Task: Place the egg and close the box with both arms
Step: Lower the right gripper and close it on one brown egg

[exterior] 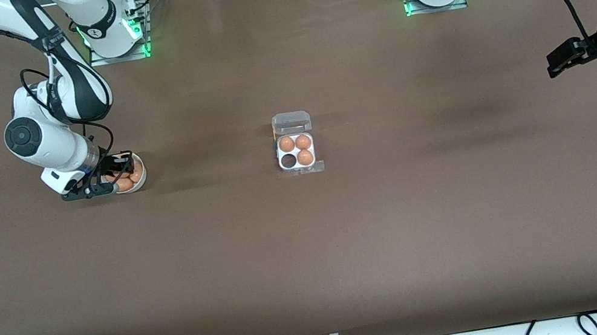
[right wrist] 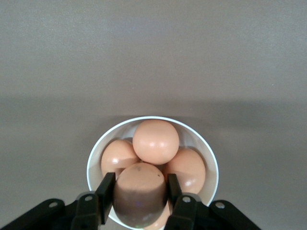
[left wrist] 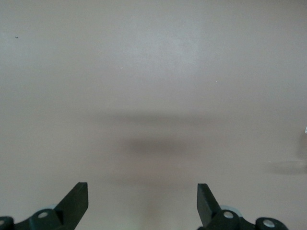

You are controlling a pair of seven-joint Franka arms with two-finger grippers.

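Note:
The clear egg box (exterior: pixel 296 152) sits mid-table with its lid (exterior: pixel 291 122) open and tipped toward the arm bases. It holds three brown eggs, and the cell (exterior: pixel 289 160) nearer the front camera on the right arm's side is bare. My right gripper (exterior: pixel 118 173) is down in a white bowl (exterior: pixel 143 179) at the right arm's end. In the right wrist view its fingers (right wrist: pixel 106 190) are closed against both sides of a brown egg (right wrist: pixel 140 194) atop the pile. My left gripper (exterior: pixel 553 62) waits over bare table at the left arm's end, open and empty (left wrist: pixel 142 201).
The white bowl (right wrist: pixel 207 155) holds several more brown eggs (right wrist: pixel 155 141) under and around the gripped one. The brown table top (exterior: pixel 313 251) stretches wide around the box. Cables hang along the table's edge nearest the front camera.

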